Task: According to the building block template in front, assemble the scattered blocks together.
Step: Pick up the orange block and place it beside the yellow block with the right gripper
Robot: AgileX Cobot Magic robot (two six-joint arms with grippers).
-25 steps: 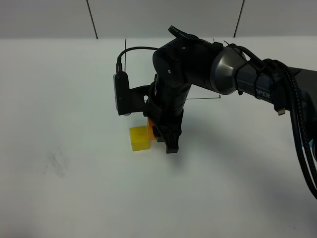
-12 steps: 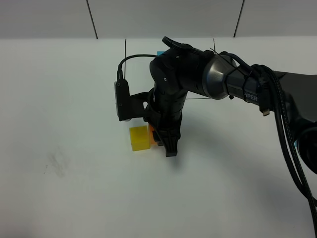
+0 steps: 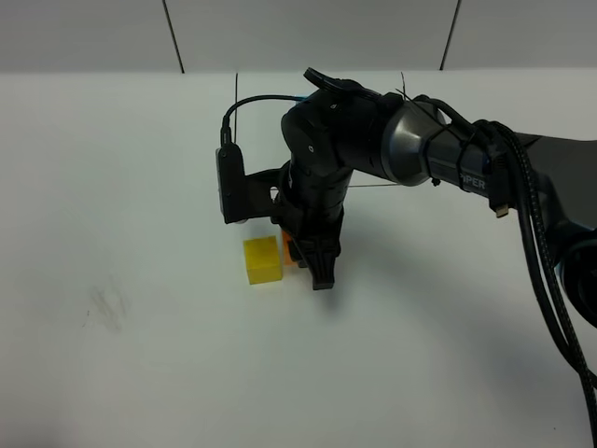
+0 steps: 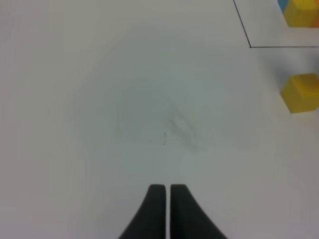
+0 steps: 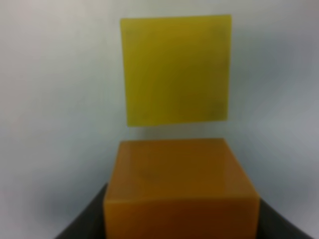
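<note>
The right hand (image 3: pixel 310 265) reaches down to the table (image 3: pixel 121 187), its jaws half spread and clamped on opposite sides of the orange cube (image 5: pixel 182 184). That cube sits just beside the yellow cube (image 5: pixel 177 69), squared to it with edges parallel and a thin strip of table showing between them; being cubes, neither has a long axis. The left hand (image 4: pixel 166 191) hovers pressed closed on nothing, apart from the yellow cube and the black-framed building block template (image 4: pixel 299 12).
</note>
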